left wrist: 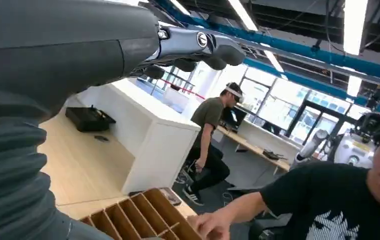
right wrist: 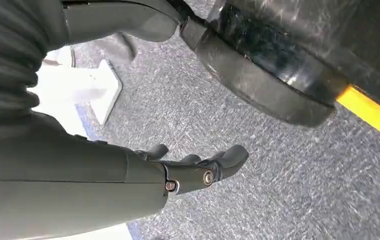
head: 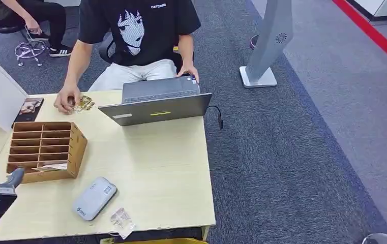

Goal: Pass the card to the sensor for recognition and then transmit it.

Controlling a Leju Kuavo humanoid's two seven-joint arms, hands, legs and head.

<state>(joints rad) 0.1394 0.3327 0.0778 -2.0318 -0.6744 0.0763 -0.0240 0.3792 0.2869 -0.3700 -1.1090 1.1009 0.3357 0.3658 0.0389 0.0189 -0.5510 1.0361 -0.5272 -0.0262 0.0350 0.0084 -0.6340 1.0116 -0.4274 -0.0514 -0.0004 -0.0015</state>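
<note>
Pale wood table (head: 160, 168); brown cardboard organiser (head: 46, 149); grey laptop (head: 156, 104) with a yellow-green stripe; light grey sensor (head: 94, 197); person's black T-shirt (head: 138, 25) with white face print; blue-grey speckled carpet (head: 283, 152) with red line (head: 371, 33)

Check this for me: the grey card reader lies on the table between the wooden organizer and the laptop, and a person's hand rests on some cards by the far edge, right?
Not quite. In the head view the grey card reader lies on the near side of the wooden organizer, away from the laptop, close to the table's front edge. The person's hand does rest on cards by the far edge.
</note>
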